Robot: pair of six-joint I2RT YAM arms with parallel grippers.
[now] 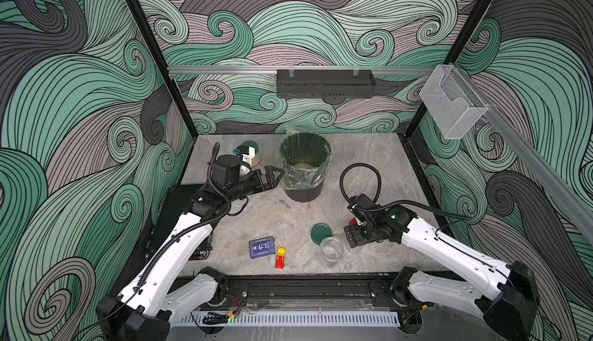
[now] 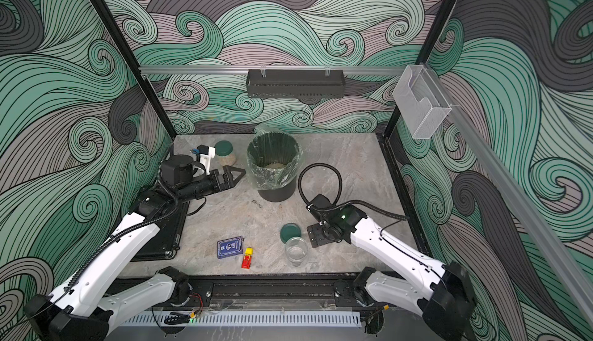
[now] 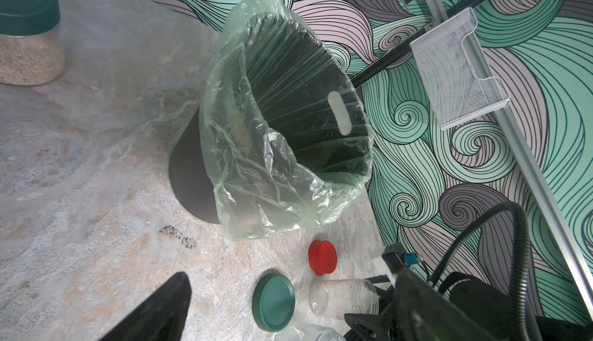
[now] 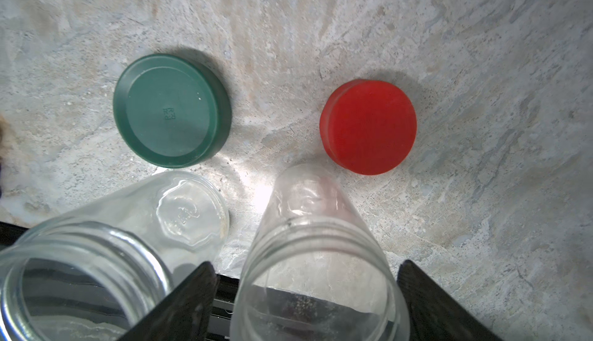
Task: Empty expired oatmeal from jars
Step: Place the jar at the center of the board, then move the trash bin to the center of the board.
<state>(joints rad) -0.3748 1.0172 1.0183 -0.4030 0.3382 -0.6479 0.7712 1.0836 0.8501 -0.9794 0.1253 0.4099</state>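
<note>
Three clear jars are seen on the grey marbled table (image 1: pixel 369 156). At the far left a lidded jar (image 2: pixel 227 159) is stood upright, capped in dark green and filled with pale oatmeal (image 3: pixel 27 61). More oatmeal is heaped at the bottom of the black bin (image 1: pixel 303 195), which is lined with clear plastic and placed at the far centre.

At the near right two jars are stood open and empty. An empty jar (image 1: pixel 332 251) is left free, and just to its right a second empty jar (image 4: pixel 317 227) is bracketed by the right gripper (image 4: pixel 306 263). The jaws of that gripper are spread to either side of the glass, with a gap seen on at least one side, so the jar is not pinched.

A loose green lid (image 1: pixel 321 233) is laid flat just beyond the free jar. A red lid (image 4: pixel 369 126) is laid to its right, apart from it.

The left gripper (image 1: pixel 273 177) is held above the table just left of the bin, its jaws spread wide with nothing between them. A blue card box (image 1: pixel 262 247) and a red-and-yellow toy car (image 1: pixel 280 258) are found near the centre, side by side.
</note>
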